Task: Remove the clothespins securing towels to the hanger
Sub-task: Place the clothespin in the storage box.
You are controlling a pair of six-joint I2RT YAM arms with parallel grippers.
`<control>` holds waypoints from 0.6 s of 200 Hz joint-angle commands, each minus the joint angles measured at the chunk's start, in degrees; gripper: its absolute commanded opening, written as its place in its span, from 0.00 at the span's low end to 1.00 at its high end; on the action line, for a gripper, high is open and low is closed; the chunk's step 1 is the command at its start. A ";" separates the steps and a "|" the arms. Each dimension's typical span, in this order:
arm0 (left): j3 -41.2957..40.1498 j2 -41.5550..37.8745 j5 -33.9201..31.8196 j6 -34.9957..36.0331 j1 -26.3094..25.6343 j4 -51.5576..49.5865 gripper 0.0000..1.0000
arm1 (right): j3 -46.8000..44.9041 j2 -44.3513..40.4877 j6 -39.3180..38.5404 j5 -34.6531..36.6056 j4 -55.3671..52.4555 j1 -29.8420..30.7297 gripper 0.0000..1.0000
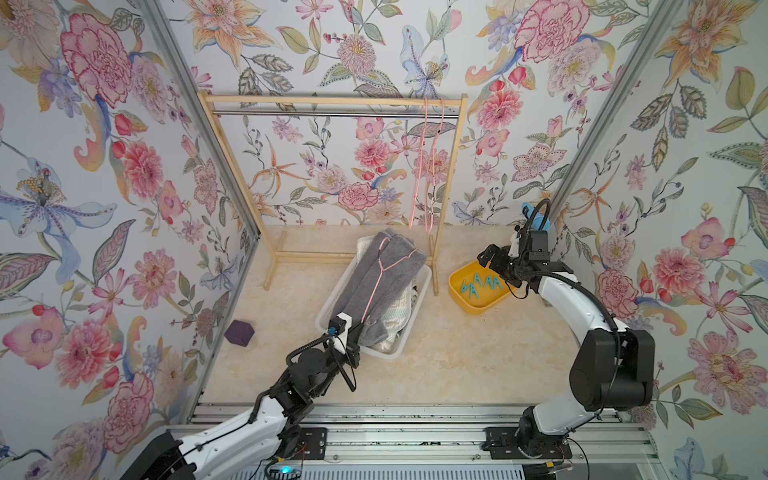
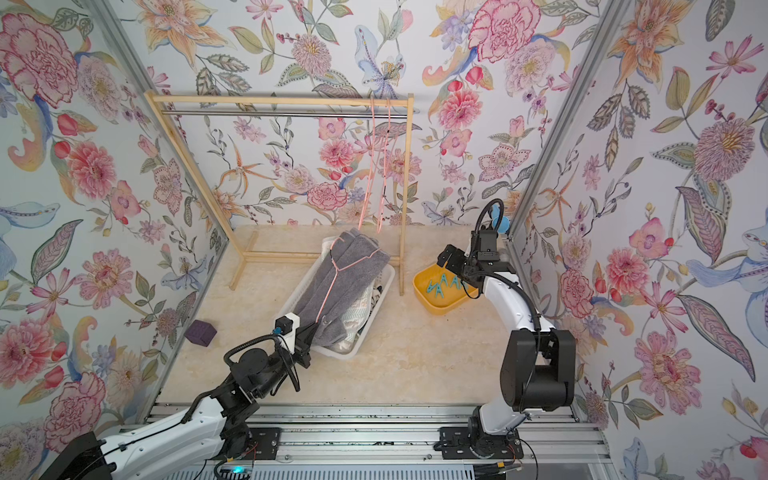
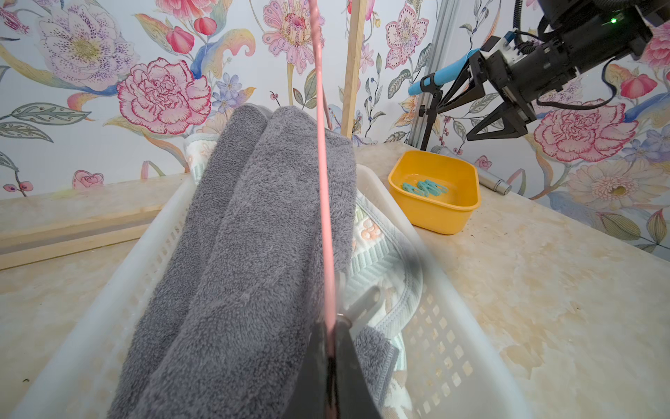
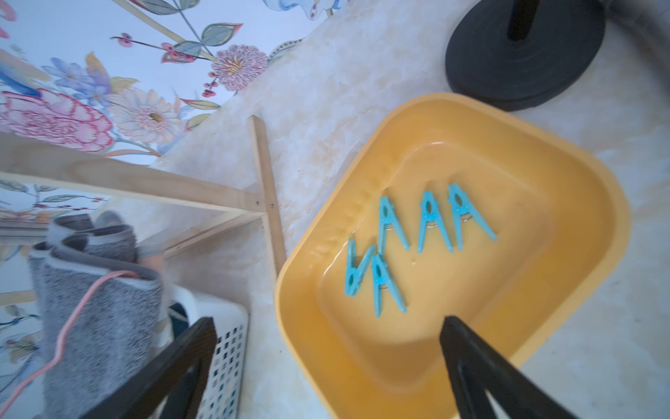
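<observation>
Several teal clothespins [image 1: 482,284] [image 4: 431,221] lie loose in a yellow bin [image 1: 478,309] [image 4: 525,254]. My right gripper [image 1: 492,259] [image 4: 328,323] hangs open just above the bin's far rim, nothing between its fingers. A grey towel [image 1: 386,282] [image 3: 246,254] lies folded in a white basket [image 1: 390,353] with a thin pink hanger [image 1: 383,269] [image 3: 322,181] on top. My left gripper [image 1: 360,328] [image 3: 331,337] is shut on that hanger's wire at the basket's near end. A striped towel [image 3: 377,246] shows under the grey one.
A wooden rack [image 1: 332,99] stands at the back, with two bare pink hangers [image 1: 432,166] on its rail; its right post stands between basket and bin. A purple cube [image 1: 239,332] sits by the left wall. A black stand base [image 4: 525,54] lies behind the bin.
</observation>
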 commanded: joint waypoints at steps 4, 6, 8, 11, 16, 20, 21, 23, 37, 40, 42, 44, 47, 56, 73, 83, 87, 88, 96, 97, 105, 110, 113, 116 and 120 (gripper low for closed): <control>0.90 1.18 -1.86 1.20 -0.43 3.73 0.00 | -6.93 -5.91 10.79 -8.58 3.80 3.24 0.94; 0.95 1.32 -1.84 1.15 -0.42 3.86 0.00 | -7.50 -6.52 11.47 -8.86 4.23 3.65 0.93; 0.92 1.44 -1.77 1.12 -0.42 4.05 0.00 | -7.99 -6.98 12.30 -9.08 4.69 3.99 0.92; 0.88 1.66 -1.71 1.11 -0.40 4.22 0.00 | -8.71 -7.80 13.39 -9.44 5.26 4.57 0.92; 0.88 1.99 -1.69 1.03 -0.42 4.57 0.00 | -9.60 -8.88 14.91 -9.79 6.26 5.67 0.91; 0.96 2.21 -1.67 1.02 -0.42 4.95 0.00 | -10.03 -9.59 16.08 -10.09 6.72 6.67 0.91; 0.92 2.33 -1.66 1.02 -0.42 5.05 0.00 | -10.15 -9.80 16.31 -10.19 6.78 6.91 0.91; 0.89 2.46 -1.62 0.98 -0.42 5.12 0.00 | -10.30 -10.00 16.78 -10.20 6.89 7.48 0.91; 0.89 3.18 -1.53 0.87 -0.44 5.90 0.00 | -10.18 -11.03 19.21 -10.55 7.41 11.37 0.89; 0.81 3.29 -1.43 0.85 -0.42 6.08 0.00 | -10.03 -11.13 19.68 -10.56 7.37 11.98 0.88; 0.84 3.38 -1.36 0.84 -0.42 6.16 0.00 | -9.96 -11.14 20.04 -10.49 7.50 12.53 0.88; 0.87 3.45 -1.32 0.84 -0.42 6.27 0.00 | -9.92 -11.19 20.49 -10.48 7.70 13.13 0.88; 0.81 3.55 -1.31 0.84 -0.43 6.40 0.00 | -9.91 -11.23 21.13 -10.59 8.10 13.85 0.88; 0.77 3.72 -1.29 0.85 -0.42 6.69 0.00 | -9.74 -10.87 23.03 -11.49 9.48 16.02 0.86; 0.70 3.82 -1.29 1.02 -0.42 6.90 0.00 | -8.35 -9.43 25.25 -12.16 10.72 19.91 0.83; 0.46 3.69 -1.52 1.02 -0.42 7.25 0.00 | -7.20 -8.26 26.05 -12.48 10.75 21.99 0.80; 0.32 3.60 -1.71 1.02 -0.42 7.44 0.00 | -6.84 -7.81 26.40 -12.61 10.78 22.90 0.78; 0.29 3.60 -1.69 1.02 -0.42 7.48 0.00 | -6.75 -7.68 26.40 -12.59 10.79 23.11 0.78; 0.18 3.42 -1.83 0.94 -0.42 7.53 0.00 | -6.21 -6.71 27.09 -12.71 11.04 24.73 0.77; 0.13 3.42 -1.88 0.93 -0.42 7.61 0.00 | -6.13 -6.60 27.17 -12.69 11.05 24.95 0.77; 0.02 3.28 -2.03 0.93 -0.42 7.75 0.00 | -5.71 -5.81 27.85 -12.75 11.50 26.58 0.75; 0.01 3.33 -2.10 1.01 -0.42 7.74 0.00 | -5.40 -5.21 28.18 -12.87 11.81 27.54 0.73; -0.02 3.28 -2.15 1.02 -0.42 7.72 0.00 | -5.16 -4.85 28.34 -12.85 11.82 28.15 0.72; -0.07 3.28 -2.20 1.02 -0.42 7.69 0.00 | -4.94 -4.47 28.46 -12.81 11.84 28.68 0.71; -0.13 3.28 -2.27 1.02 -0.42 7.69 0.00 | -4.63 -4.00 28.64 -12.82 11.84 29.51 0.70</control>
